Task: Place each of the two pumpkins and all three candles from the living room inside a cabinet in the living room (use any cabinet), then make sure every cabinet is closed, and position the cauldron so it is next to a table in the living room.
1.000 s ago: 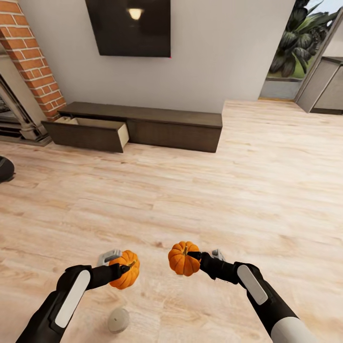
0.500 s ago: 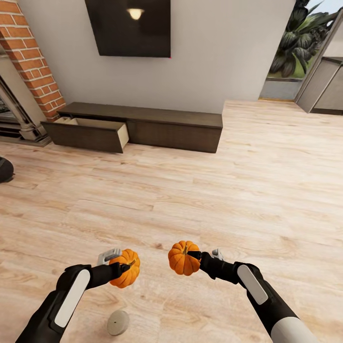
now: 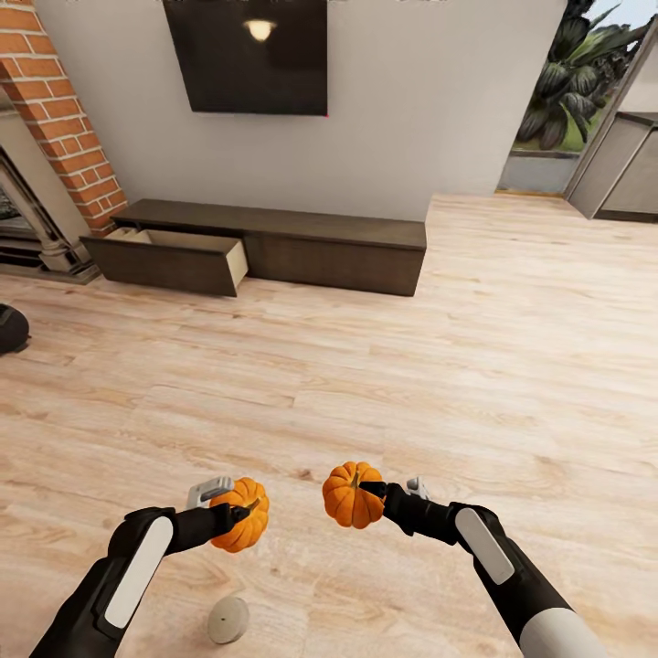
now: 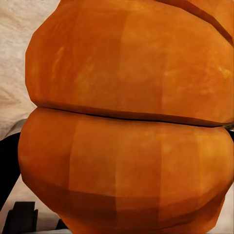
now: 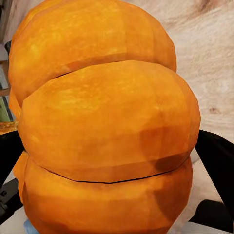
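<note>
Pumpkins: two, left pumpkin [image 3: 241, 514] in left pincer [image 3: 236, 514], right pumpkin [image 3: 351, 494] in right pincer [image 3: 373, 491]; one candle [image 3: 228, 620]

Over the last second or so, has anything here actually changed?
Mostly the view: the candle on the floor and the cabinet have shifted slightly in the head picture, which fits the robot or its camera moving. The left gripper and right gripper each still hold a pumpkin, and the drawer stays open.
</note>
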Robot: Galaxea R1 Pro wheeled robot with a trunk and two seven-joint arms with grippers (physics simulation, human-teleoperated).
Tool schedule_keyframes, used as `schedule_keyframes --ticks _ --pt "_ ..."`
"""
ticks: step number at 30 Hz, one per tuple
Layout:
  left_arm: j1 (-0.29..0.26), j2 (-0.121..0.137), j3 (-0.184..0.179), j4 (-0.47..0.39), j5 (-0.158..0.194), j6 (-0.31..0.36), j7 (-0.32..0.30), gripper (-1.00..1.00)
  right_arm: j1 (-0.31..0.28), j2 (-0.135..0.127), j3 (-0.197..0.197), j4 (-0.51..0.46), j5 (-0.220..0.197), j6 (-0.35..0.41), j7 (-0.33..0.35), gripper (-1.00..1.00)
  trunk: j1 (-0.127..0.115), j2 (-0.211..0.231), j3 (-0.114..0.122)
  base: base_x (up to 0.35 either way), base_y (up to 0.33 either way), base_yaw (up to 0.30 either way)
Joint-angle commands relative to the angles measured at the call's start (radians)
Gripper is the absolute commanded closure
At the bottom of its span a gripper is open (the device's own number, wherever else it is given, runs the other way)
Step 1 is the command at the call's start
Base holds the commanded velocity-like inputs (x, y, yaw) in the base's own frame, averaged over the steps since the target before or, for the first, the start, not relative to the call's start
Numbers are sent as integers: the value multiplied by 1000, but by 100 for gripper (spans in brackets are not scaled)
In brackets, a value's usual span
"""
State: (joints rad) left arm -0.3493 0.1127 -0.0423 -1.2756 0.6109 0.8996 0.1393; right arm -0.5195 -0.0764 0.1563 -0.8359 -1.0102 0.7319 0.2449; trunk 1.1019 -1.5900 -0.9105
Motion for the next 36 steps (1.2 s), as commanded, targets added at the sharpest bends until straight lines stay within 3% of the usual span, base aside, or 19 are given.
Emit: schedule_keyframes --ticks 1,16,18,24,27,32,36 --pt "0 1 -2 -1 10 3 11 100 -1 -1 2 0 2 1 3 100 -4 7 3 0 0 0" --pt "-2 13 -3 8 2 8 21 100 -1 -4 3 -7 20 -29 5 100 -61 112 65 0 0 0" --pt "-2 19 -2 9 2 8 22 100 -1 -6 3 -8 44 -36 4 100 -69 126 74 0 0 0" --pt "-4 28 -2 126 -7 -1 68 100 1 -3 3 11 242 -170 -5 100 -92 168 103 0 0 0" --pt "-6 28 -5 191 -27 -20 83 100 1 -3 2 14 310 -212 -11 100 -104 189 117 0 0 0" --pt "-7 21 -6 307 -152 -158 90 100 1 -2 3 65 390 -325 -40 100 -123 224 141 0 0 0" --pt "-7 11 -8 370 -186 -234 90 100 1 -2 4 112 403 -385 -104 100 -138 252 160 0 0 0"
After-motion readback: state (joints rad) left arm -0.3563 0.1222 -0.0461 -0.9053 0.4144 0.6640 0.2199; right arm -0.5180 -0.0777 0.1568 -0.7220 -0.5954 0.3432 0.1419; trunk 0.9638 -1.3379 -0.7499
